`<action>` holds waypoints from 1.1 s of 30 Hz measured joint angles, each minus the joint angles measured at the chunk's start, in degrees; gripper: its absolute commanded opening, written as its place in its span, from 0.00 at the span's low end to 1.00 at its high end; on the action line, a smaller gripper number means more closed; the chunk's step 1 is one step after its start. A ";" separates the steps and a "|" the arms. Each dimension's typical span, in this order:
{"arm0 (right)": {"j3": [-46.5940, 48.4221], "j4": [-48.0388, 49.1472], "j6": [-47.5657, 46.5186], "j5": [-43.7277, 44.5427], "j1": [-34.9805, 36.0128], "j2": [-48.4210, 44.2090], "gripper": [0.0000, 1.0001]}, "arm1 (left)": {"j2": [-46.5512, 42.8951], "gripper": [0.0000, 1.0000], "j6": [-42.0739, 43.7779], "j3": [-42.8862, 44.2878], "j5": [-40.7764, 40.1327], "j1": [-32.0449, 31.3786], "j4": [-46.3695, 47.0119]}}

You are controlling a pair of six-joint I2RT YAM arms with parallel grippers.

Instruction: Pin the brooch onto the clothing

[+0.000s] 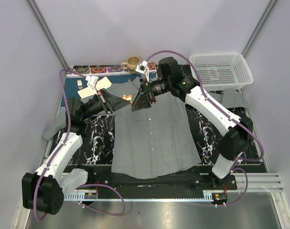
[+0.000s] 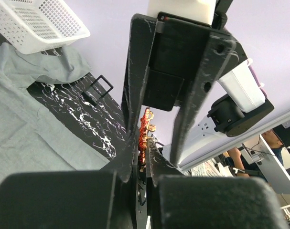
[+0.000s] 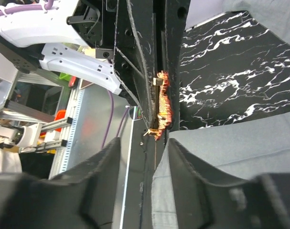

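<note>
The grey shirt [image 1: 154,138] lies flat on the table, collar at the back. My left gripper [image 1: 124,99] hovers over the shirt's left shoulder and is shut on the small orange-red brooch [image 1: 128,98]. In the left wrist view the brooch [image 2: 145,129] sticks out edge-on from between my left gripper's [image 2: 144,155] fingers. My right gripper [image 1: 137,101] is open and faces the left one tip to tip. In the right wrist view the brooch [image 3: 163,107] sits just ahead of my right gripper [image 3: 144,148], with a thin pin pointing down from it. The shirt [image 3: 240,152] lies below.
A white mesh basket [image 1: 221,69] stands at the back right and also shows in the left wrist view [image 2: 35,24]. A mug [image 1: 133,62] stands at the back centre. A black marbled mat [image 1: 99,138] lies under the shirt. The arms' rail runs along the near edge.
</note>
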 measured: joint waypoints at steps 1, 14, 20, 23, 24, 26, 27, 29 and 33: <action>0.46 -0.20 0.20 -0.02 -0.15 0.46 0.62 | 0.50 0.00 -0.04 0.00 -0.37 0.09 -0.04; 11.02 -0.04 3.08 9.64 -12.96 11.34 0.64 | 18.78 0.00 -8.31 -2.34 -9.25 5.27 10.88; 13.68 -0.35 4.94 23.58 -12.87 21.29 0.64 | 30.58 0.00 -11.41 -2.47 -13.14 7.48 17.64; 16.22 -0.31 6.38 29.77 -12.31 26.14 0.64 | 36.50 0.00 -12.72 -1.79 -14.58 9.22 20.76; 17.46 -0.11 6.69 31.50 -12.07 27.85 0.63 | 38.25 0.00 -13.09 -1.57 -14.91 10.03 21.42; 20.48 -0.57 7.06 33.51 -11.47 31.32 0.63 | 40.87 0.00 -13.55 -1.18 -15.15 11.58 21.90; 22.32 -0.55 7.21 34.16 -11.15 33.29 0.62 | 41.79 0.00 -13.64 -1.11 -15.17 12.35 22.03; 25.07 -0.74 7.32 34.67 -10.58 36.76 0.60 | 42.82 0.00 -13.70 -1.07 -15.21 13.53 22.32; 26.53 -1.14 7.32 34.82 -9.88 42.18 0.58 | 43.95 0.00 -13.77 -1.07 -15.54 14.49 23.74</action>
